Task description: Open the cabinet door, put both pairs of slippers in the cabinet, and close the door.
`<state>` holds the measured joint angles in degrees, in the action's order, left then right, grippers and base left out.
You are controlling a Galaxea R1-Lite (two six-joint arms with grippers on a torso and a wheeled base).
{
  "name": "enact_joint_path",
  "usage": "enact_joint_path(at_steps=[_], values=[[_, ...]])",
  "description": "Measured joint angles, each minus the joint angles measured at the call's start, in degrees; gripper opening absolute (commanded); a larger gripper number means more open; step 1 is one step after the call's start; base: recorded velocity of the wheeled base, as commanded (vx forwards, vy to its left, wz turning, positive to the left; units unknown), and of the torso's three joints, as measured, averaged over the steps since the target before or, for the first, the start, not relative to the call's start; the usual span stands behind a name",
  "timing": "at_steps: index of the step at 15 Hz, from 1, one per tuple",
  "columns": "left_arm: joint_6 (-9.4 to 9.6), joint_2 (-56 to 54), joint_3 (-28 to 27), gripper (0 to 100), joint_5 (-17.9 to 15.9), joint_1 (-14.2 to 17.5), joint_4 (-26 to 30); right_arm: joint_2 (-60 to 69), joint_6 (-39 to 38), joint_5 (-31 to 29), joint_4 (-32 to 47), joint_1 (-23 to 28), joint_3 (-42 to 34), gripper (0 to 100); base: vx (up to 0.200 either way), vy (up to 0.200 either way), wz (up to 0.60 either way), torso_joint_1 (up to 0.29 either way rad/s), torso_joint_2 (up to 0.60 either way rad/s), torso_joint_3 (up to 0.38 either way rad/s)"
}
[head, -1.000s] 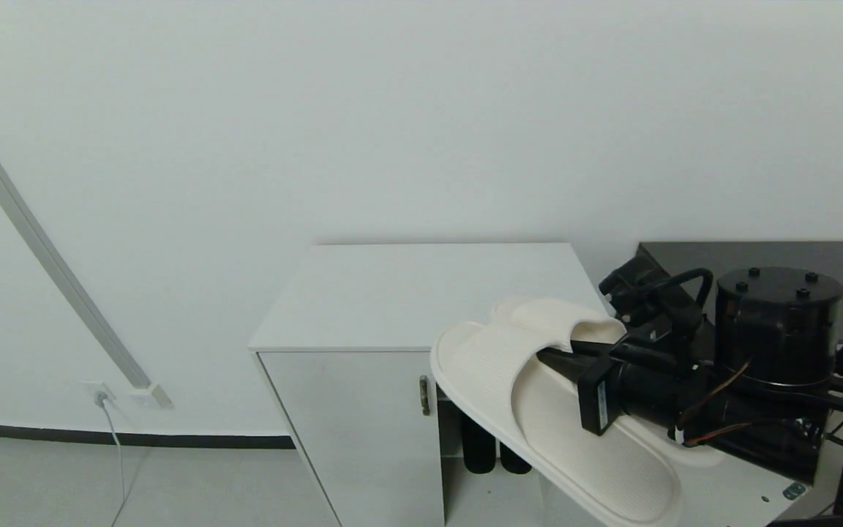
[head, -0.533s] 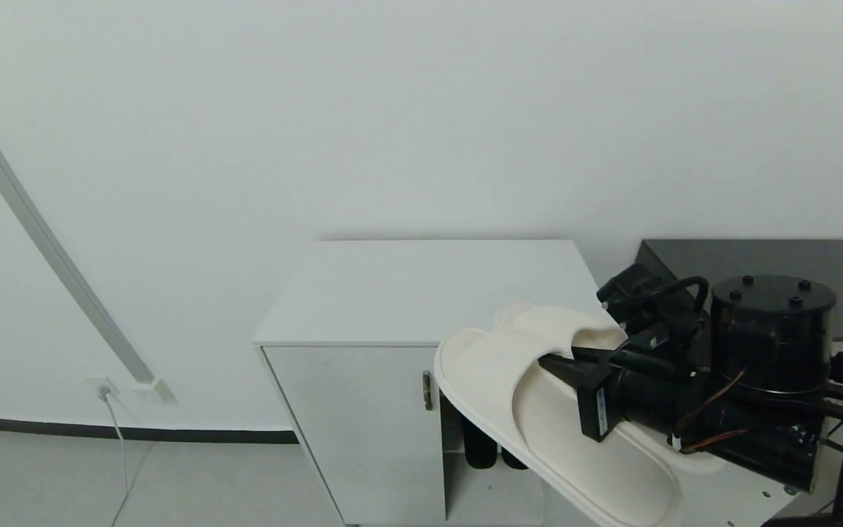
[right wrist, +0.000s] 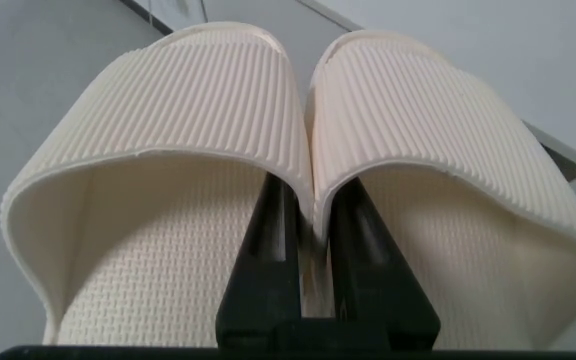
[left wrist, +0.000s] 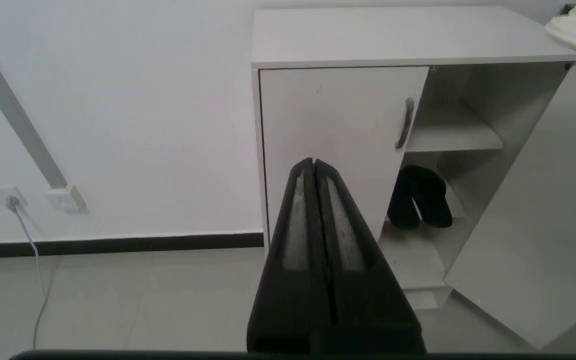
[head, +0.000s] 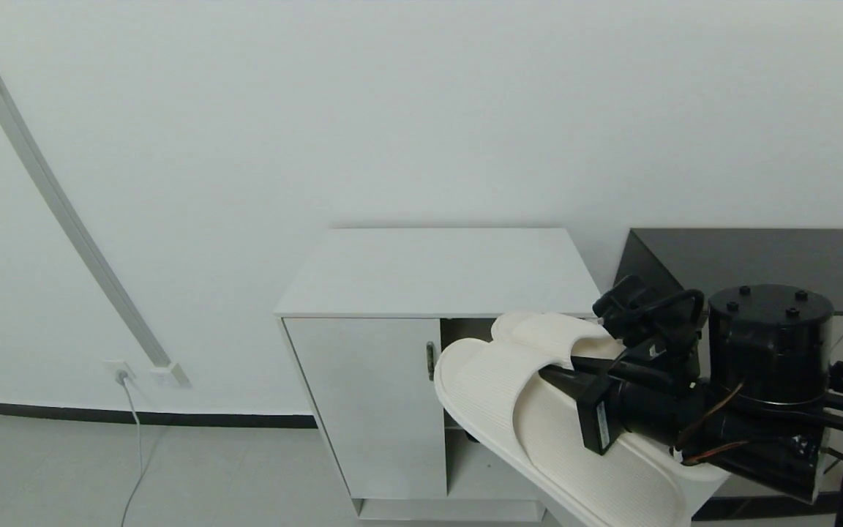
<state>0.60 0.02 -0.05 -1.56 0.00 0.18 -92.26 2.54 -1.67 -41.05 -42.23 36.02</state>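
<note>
On my right wrist feed, the right gripper (right wrist: 313, 215) had its fingers (right wrist: 268, 235) closed on the pale slippers (right wrist: 188, 110). One finger sat inside each slipper, and the two neighbouring strap walls were pinched together between them. The ribbed straps arched over the fingers, side by side and touching.

From the head camera I saw that same pair (head: 495, 380) held off the floor on the right gripper (head: 560, 366). It was tilted, with the toes raised toward the cabinet (head: 429, 271), just in front of its open right half. The left-hand door (head: 370, 402) was shut, its handle (head: 429, 360) right beside the toe of the nearer slipper.

The left gripper (left wrist: 313, 165) hung well back from the cabinet (left wrist: 398, 35), facing the shut door (left wrist: 333, 110). Its fingers (left wrist: 296, 230) were pressed flat against each other with nothing between them. On that feed the right-hand door (left wrist: 538, 200) stood swung wide. Inside, a black pair of slippers (left wrist: 420, 195) lay on a lower shelf, jutting out over its front edge.
</note>
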Motion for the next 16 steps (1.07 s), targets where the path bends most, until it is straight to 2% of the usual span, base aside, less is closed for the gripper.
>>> enact_joint_path(at_steps=[2,14,16], values=[[0.02,0.0,0.0,0,-0.02,0.0,-0.02,-0.02,0.0,0.0,-0.09,-0.02,-0.11,0,0.0,0.0,-0.6,0.007,0.0,0.005],[0.02,0.0,0.0,0,0.0,0.0,0.0,-0.16,1.23,0.33,-0.09,-0.27,-0.96,0,0.0,0.0,0.0,0.0,0.0,0.0],[-0.05,0.0,0.0,0,0.01,0.0,0.0,-0.16,1.23,0.39,-0.78,-0.68,-1.24,0,0.0,0.0,-0.3,0.001,0.0,0.006]])
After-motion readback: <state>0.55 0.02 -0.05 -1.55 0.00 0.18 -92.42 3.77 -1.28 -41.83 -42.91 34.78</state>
